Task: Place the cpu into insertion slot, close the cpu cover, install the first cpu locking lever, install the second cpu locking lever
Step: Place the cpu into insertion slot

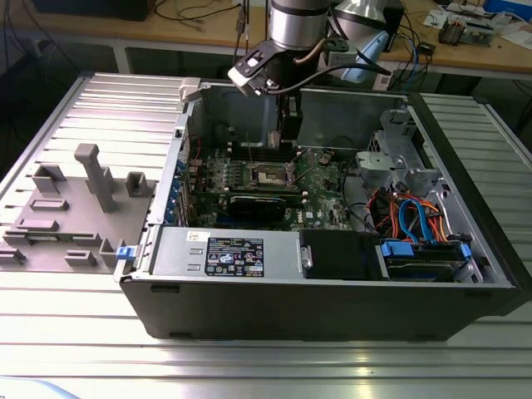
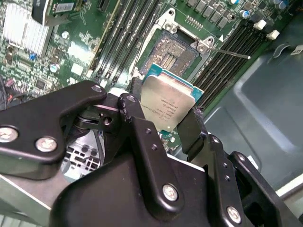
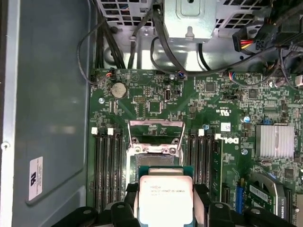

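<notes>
"Progress report for you: the cpu (image 2: 168,106) isn't seated yet. Your claw (image 2: 163,116) is pinching it by two opposite edges, metal face toward the wrist cameras. It's holding it up off the green board (image 1: 324,179), near the socket (image 2: 173,52) but clearly apart from it."

"Agreed. Socket's bare with its contacts showing, and the cover (image 3: 156,122) is flipped up out of the way. There's a thin lever (image 2: 229,52) sticking out loose beside the socket, not hooked down. In the exterior view your arm reaches down inside the computer case (image 1: 332,307). So I'd call this step one, unfinished. Placing the cpu, closing the cover and fastening both levers all look left to do."
</notes>
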You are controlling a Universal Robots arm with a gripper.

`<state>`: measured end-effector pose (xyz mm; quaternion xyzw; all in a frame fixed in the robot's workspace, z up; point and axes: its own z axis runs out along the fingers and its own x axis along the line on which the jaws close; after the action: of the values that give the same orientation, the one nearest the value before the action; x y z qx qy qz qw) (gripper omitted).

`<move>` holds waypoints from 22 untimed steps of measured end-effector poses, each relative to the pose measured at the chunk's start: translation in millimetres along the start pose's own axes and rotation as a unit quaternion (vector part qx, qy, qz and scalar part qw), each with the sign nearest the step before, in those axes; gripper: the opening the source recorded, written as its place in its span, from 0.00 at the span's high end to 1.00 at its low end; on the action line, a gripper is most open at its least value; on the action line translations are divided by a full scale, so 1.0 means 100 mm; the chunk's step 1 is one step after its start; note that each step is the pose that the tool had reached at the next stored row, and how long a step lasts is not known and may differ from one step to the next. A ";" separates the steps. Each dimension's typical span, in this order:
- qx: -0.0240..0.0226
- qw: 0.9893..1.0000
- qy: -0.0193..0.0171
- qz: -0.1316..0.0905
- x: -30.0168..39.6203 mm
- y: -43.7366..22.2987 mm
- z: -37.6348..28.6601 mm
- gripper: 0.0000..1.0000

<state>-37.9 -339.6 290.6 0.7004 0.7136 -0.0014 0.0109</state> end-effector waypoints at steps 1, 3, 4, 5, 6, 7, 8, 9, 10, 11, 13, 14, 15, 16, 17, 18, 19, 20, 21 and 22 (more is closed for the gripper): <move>0.001 1.000 0.000 0.001 0.001 0.000 0.010 0.46; 0.004 1.000 0.000 0.001 0.002 0.000 0.033 0.46; 0.005 1.000 0.000 0.001 0.002 0.000 0.037 0.46; 0.005 1.000 0.000 0.001 0.002 0.000 0.037 0.46; 0.005 1.000 0.000 0.001 0.002 0.000 0.038 0.46; 0.005 1.000 0.000 0.001 0.002 0.000 0.039 0.46; 0.004 1.000 0.000 0.001 0.003 0.000 0.042 0.46; 0.004 1.000 0.000 0.001 0.003 0.000 0.049 0.46; 0.004 1.000 0.000 0.001 0.003 0.000 0.060 0.46; 0.003 1.000 0.000 0.001 0.003 -0.001 0.073 0.46; 0.001 1.000 0.000 0.001 0.004 -0.005 0.111 0.46; -0.001 1.000 0.000 0.001 0.004 -0.007 0.118 0.46; -0.007 1.000 0.000 0.001 0.004 -0.015 0.122 0.46; -0.012 1.000 0.000 0.002 0.004 -0.022 0.125 0.46; -0.019 1.000 0.000 0.002 0.005 -0.036 0.137 0.46; -0.020 1.000 0.000 0.002 0.005 -0.045 0.158 0.46; -0.020 1.000 0.000 0.002 0.006 -0.055 0.193 0.46; -0.020 1.000 0.000 0.002 0.007 -0.063 0.226 0.46; -0.020 1.000 0.001 0.002 0.007 -0.067 0.245 0.46; -0.020 1.000 0.001 0.002 0.008 -0.070 0.263 0.46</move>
<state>-44.5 -339.4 264.2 0.7013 0.7123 0.0130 0.0242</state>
